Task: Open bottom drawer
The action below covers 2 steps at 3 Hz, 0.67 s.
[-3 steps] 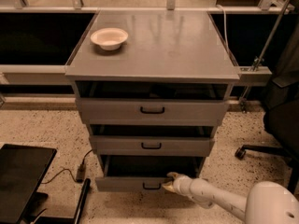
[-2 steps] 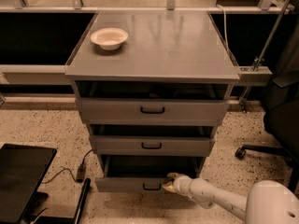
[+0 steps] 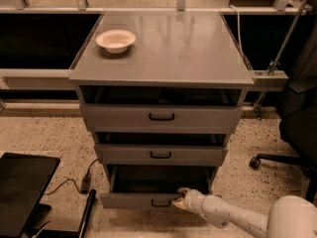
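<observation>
The grey cabinet (image 3: 173,48) has three drawers. The bottom drawer (image 3: 129,201) is the lowest grey front, with a small black loop handle (image 3: 161,203). It stands pulled out, with a dark opening showing above its front. My gripper (image 3: 180,197), on the end of a white arm (image 3: 233,217), is at the top edge of the bottom drawer's front, just right of the handle. The arm comes in from the lower right.
The middle drawer (image 3: 161,154) and top drawer (image 3: 161,117) also stand slightly out. A white bowl (image 3: 115,40) sits on the cabinet top. A black office chair (image 3: 297,133) is at the right. A black flat object (image 3: 22,187) and a cable (image 3: 74,180) lie on the floor at the left.
The bottom drawer front and my gripper have come slightly further out toward the camera. Nothing else has moved.
</observation>
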Tool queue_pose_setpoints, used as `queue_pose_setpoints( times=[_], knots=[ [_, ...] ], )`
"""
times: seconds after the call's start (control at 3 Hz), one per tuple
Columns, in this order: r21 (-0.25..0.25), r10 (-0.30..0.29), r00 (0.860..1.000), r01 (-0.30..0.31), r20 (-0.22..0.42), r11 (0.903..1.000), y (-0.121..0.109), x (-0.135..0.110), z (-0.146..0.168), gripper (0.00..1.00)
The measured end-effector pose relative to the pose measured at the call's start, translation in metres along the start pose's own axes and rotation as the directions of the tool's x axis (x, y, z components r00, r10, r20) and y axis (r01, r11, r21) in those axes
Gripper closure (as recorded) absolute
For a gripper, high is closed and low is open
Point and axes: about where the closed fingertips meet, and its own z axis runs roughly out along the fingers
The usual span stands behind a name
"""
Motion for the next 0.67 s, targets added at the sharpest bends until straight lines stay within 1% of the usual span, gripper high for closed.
queue_pose_setpoints(
  times=[0.33, 0.67],
  knots=[
    [0.003, 0.024, 1.000, -0.024, -0.002, 0.9997, 0.0175, 0.0105, -0.0085, 1.00],
    [0.003, 0.024, 1.000, -0.024, -0.002, 0.9997, 0.0162, 0.0064, -0.0126, 1.00]
  ],
)
